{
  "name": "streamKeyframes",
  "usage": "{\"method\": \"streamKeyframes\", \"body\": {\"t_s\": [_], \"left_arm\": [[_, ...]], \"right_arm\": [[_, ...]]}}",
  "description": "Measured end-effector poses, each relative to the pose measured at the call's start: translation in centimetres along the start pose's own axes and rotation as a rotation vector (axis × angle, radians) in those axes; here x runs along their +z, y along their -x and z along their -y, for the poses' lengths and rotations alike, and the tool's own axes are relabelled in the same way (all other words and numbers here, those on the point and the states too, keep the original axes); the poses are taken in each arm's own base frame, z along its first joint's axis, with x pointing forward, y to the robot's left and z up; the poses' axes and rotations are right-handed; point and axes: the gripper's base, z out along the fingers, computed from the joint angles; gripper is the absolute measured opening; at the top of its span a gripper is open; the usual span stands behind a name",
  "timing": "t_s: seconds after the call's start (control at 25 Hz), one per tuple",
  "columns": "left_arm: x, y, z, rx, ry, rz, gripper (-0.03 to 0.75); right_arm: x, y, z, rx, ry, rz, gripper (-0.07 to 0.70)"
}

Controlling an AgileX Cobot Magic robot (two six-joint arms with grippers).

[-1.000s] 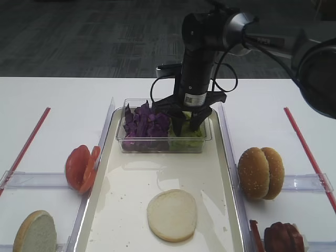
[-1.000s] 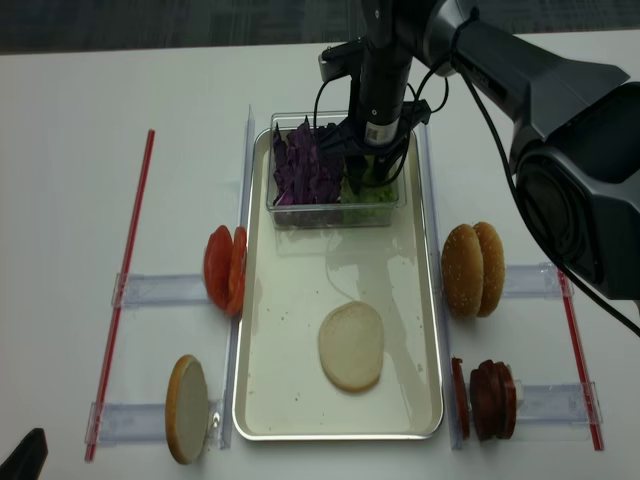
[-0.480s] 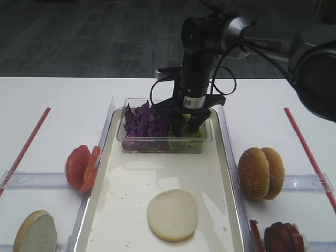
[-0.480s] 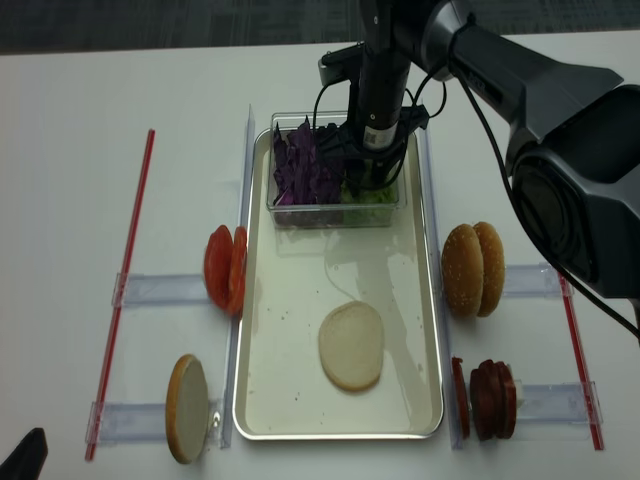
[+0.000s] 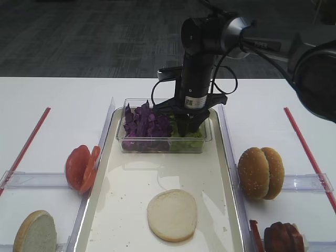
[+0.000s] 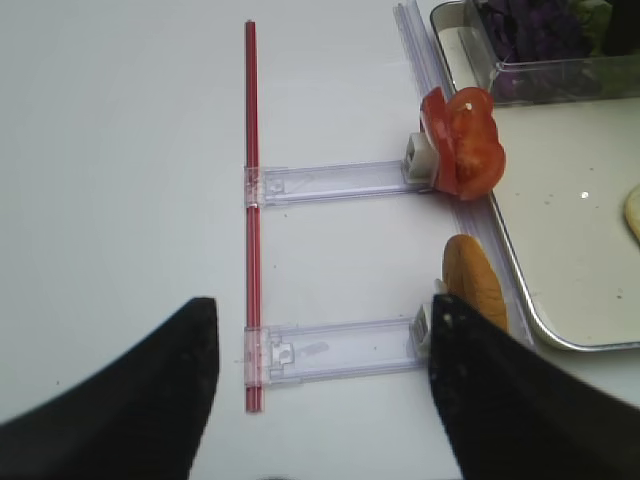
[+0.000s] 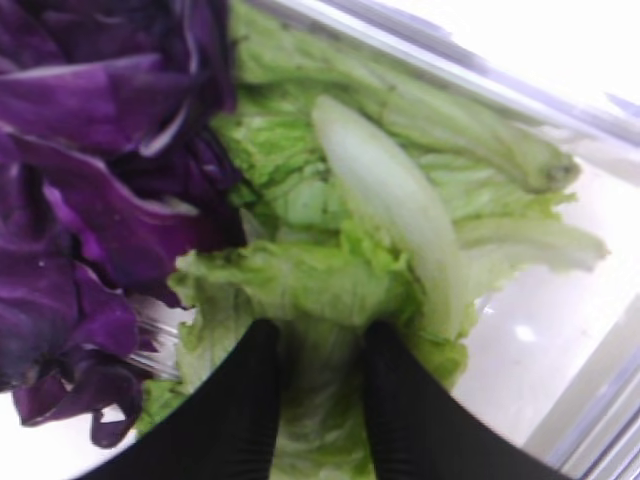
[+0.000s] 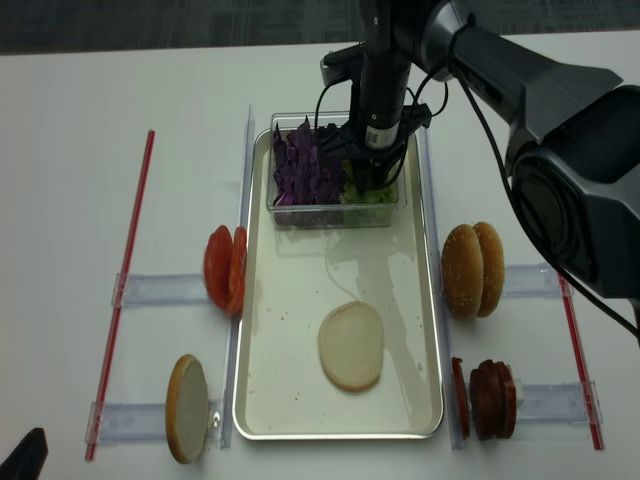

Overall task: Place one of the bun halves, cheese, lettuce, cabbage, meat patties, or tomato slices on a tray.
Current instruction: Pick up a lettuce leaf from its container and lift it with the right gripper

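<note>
On the near part of the tray (image 5: 102, 210) a bun half (image 5: 171, 215) is laid cut face up, while farther back, in the clear tub (image 5: 164, 142), the lettuce (image 7: 330, 290) is pinched between the narrowed fingers of the right gripper (image 7: 318, 400).

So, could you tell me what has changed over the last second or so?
The right gripper has narrowed its fingers around the lettuce in the clear tub; they were spread wider before. Whether it has a firm hold yet is unclear. The cabbage, the bun half on the tray and the left gripper stayed put.
</note>
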Motion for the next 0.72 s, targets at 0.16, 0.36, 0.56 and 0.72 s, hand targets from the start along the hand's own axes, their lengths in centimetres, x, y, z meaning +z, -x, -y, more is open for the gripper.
{"method": "streamKeyframes", "body": {"t_s": [0.16, 0.36, 0.56, 0.72], "left_arm": [[0.0, 0.0, 0.0, 0.0, 0.0, 0.0, 0.433], [0.0, 0.0, 0.0, 0.0, 0.0, 0.0, 0.433], [0.0, 0.0, 0.0, 0.0, 0.0, 0.0, 0.433], [0.0, 0.0, 0.0, 0.0, 0.0, 0.0, 0.433]], "right_arm": [[0.0, 0.0, 0.0, 0.002, 0.0, 0.0, 0.231], [0.0, 0.0, 0.0, 0.002, 0.0, 0.0, 0.144], [0.0, 0.0, 0.0, 0.004, 0.0, 0.0, 0.123], [0.0, 0.0, 0.0, 0.004, 0.0, 0.0, 0.12]]}}
